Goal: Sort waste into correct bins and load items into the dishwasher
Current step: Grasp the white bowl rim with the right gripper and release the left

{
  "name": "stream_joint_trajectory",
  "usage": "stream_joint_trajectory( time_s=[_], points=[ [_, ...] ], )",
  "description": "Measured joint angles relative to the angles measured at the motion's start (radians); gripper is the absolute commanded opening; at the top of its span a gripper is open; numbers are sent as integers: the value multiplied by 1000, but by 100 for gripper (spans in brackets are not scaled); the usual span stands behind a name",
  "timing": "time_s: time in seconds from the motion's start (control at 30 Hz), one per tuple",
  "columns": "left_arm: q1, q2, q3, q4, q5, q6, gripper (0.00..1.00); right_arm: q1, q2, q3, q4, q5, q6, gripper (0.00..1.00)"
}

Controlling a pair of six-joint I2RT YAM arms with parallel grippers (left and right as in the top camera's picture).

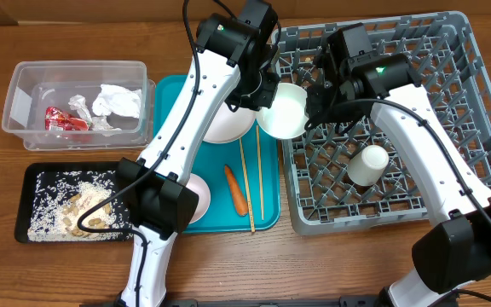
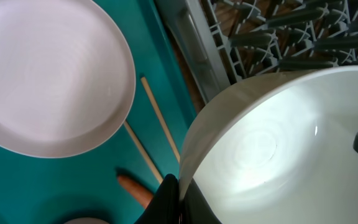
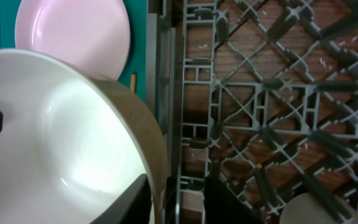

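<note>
Overhead, the white bowl (image 1: 284, 112) is being held over the gap between the teal tray (image 1: 268, 200) and the grey dish rack (image 1: 476, 60). The left pincer (image 1: 265, 98) is clenching the bowl's left rim. The right pincer (image 1: 308, 98) is straddling the right rim, but I cannot tell whether it is squeezing.

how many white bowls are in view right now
1: one bowl held up at the dish rack's left edge. Arms could hide more.
</note>
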State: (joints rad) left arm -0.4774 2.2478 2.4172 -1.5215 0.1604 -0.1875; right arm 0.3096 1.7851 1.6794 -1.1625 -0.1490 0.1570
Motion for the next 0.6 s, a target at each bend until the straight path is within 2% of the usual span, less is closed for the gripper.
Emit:
stream_joint_trajectory(
  time_s=[0.17,0.23,0.27,0.5,0.6],
  points=[
    [0,0,0,9,0,0,4,0,0,0,3,-10,0,15],
    [0,0,0,10,0,0,4,0,0,0,3,-16,1,6],
    [0,0,0,10,1,0,4,0,0,0,4,-19,5,4],
    [-1,-2,0,8,3,-15,4,0,4,0,8,-15,8,4],
    [-1,-2,0,12,5,-16,13,0,4,0,8,-14,7,4]
  ],
)
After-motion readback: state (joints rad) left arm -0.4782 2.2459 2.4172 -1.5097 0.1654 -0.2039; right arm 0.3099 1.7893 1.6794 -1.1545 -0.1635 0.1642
